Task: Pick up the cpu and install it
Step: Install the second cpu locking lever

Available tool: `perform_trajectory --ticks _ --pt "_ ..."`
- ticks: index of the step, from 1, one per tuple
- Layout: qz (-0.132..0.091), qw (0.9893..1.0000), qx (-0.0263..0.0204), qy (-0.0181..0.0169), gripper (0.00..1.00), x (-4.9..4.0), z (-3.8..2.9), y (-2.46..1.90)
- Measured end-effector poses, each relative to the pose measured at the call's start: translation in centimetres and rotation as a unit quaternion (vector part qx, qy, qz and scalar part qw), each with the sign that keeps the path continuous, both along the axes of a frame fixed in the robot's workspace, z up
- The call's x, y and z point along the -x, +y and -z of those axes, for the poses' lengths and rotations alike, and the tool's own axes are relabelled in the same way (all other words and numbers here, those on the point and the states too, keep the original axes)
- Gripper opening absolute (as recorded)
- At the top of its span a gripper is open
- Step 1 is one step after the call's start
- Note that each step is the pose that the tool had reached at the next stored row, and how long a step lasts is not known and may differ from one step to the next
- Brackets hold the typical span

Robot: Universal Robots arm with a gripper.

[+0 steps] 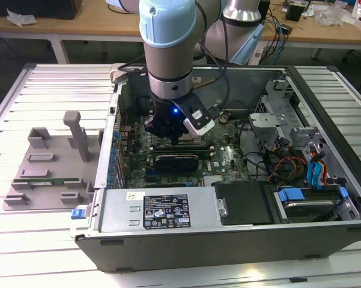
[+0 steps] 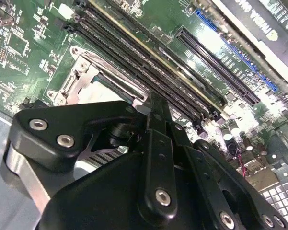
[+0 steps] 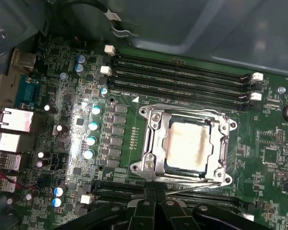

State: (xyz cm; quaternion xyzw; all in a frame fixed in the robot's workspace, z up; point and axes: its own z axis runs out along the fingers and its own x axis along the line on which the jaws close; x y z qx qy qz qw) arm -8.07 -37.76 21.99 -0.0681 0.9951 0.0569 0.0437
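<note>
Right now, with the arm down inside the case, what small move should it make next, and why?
Probably a short straight lift. In the first wrist view the cpu already lies inside the metal socket frame, and the gripper sits at the frame's edge, so rising first should avoid nudging the chip.

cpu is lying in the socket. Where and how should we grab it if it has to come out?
Come straight down from above. The cpu lies flat inside the socket frame, which surrounds all four sides, so a side approach looks blocked. Probably grip two opposite edges of its top plate, inside the frame's opening. I can't tell how much clearance there is.
</note>
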Motion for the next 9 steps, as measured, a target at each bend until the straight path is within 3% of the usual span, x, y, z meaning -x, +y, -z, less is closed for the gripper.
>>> perform_trajectory --ticks 1,3,5,6,7,8,9 --pt "0.001 1.0 -0.0008 0.0 0.11 0.0 0.0 -0.07" --pt "0.003 0.9999 -0.0119 0.0 0.11 0.0 0.0 -0.19" --pt "0.003 0.9999 -0.0122 0.0014 0.11 0.0 0.01 -0.19" --pt "0.003 0.9999 -0.0121 0.0119 0.11 0.0 0.05 -0.2" --pt "0.003 0.9995 -0.0121 0.0274 0.11 -0.02 0.08 -0.21" --pt "0.003 0.9994 -0.012 0.0337 0.11 -0.02 0.08 -0.24" --pt "0.003 0.9994 -0.012 0.0337 0.11 -0.03 0.08 -0.24"
